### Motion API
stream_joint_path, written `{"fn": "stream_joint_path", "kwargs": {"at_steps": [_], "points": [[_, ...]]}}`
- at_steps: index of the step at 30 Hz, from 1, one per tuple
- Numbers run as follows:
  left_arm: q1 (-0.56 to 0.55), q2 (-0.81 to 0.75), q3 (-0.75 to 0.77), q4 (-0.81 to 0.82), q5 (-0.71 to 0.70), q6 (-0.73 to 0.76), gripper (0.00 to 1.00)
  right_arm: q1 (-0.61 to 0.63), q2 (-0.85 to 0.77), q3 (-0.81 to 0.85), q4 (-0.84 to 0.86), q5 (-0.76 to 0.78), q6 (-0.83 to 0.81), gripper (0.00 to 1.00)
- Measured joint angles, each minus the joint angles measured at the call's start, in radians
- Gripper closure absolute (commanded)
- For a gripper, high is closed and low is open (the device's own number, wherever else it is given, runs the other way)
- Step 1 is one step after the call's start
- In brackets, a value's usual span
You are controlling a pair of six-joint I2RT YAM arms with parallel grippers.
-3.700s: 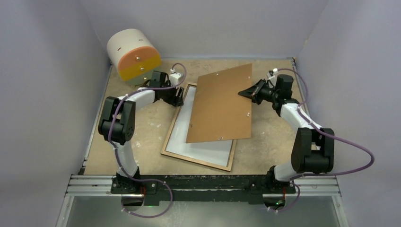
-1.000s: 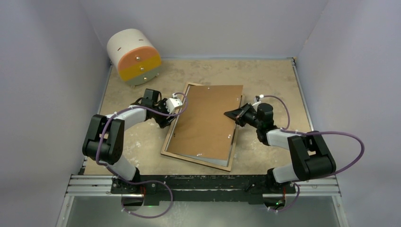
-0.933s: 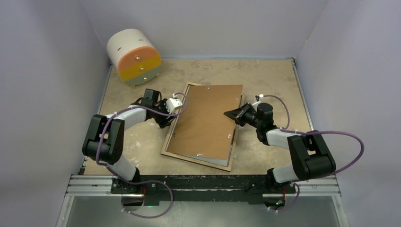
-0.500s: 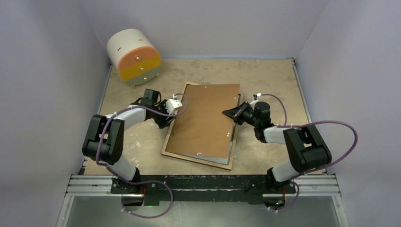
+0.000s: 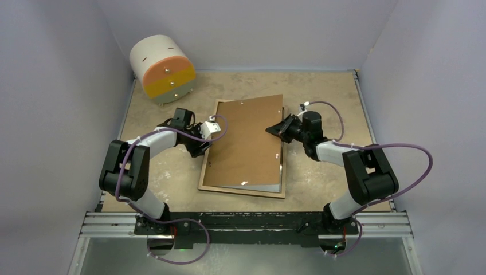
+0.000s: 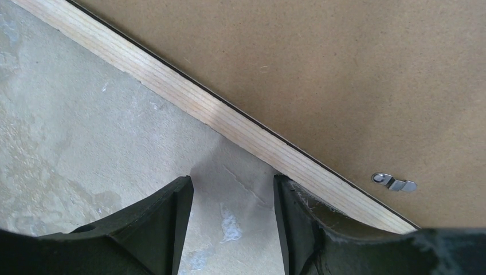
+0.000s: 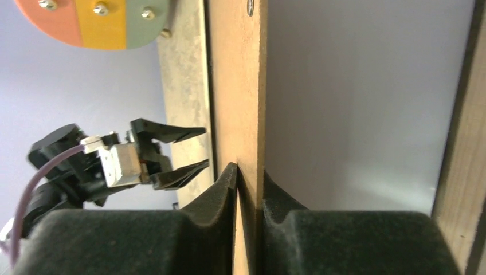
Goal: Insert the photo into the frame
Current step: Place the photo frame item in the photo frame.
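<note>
The frame [image 5: 240, 192] lies flat on the table, its light wood rim [image 6: 229, 117] up. A brown backing panel [image 5: 246, 143] rests over it. Below the panel's lower edge shows a pale strip of the photo [image 5: 263, 186], seen as a grey sheet [image 7: 355, 114] in the right wrist view. My right gripper [image 5: 270, 129] is shut on the panel's right edge [image 7: 238, 86], its jaws [image 7: 249, 170] on both faces. My left gripper [image 5: 207, 146] stands open at the frame's left side [image 6: 232, 179], one fingertip [image 6: 282, 182] against the rim, nothing between the fingers.
A round drawer unit [image 5: 163, 69] with orange, yellow and green fronts stands at the back left. A metal turn clip [image 6: 394, 182] sits on the panel near the rim. Purple-grey walls close the table on three sides.
The frame and panel have turned to lie straighter on the table. My right gripper has moved left with the panel's edge. The left gripper has moved along the rim.
</note>
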Motion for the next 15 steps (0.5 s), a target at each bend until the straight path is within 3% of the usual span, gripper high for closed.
{"fn": "stream_joint_path", "kwargs": {"at_steps": [2, 4, 5, 6, 15], "points": [[0.001, 0.000, 0.007, -0.014, 0.000, -0.004, 0.44, 0.006, -0.010, 0.024, -0.078, 0.032, -0.048, 0.57], [0.001, 0.001, 0.020, -0.032, 0.009, -0.014, 0.44, 0.014, -0.019, 0.051, -0.161, 0.068, -0.095, 0.41], [0.002, 0.001, 0.027, -0.037, 0.015, -0.017, 0.44, 0.018, -0.022, 0.063, -0.199, 0.085, -0.114, 0.14], [0.003, 0.001, 0.034, -0.041, 0.019, -0.020, 0.44, 0.019, -0.024, 0.072, -0.230, 0.096, -0.133, 0.03], [0.014, 0.002, 0.067, -0.062, 0.030, -0.024, 0.44, 0.034, -0.025, 0.142, -0.430, 0.169, -0.232, 0.01]]}}
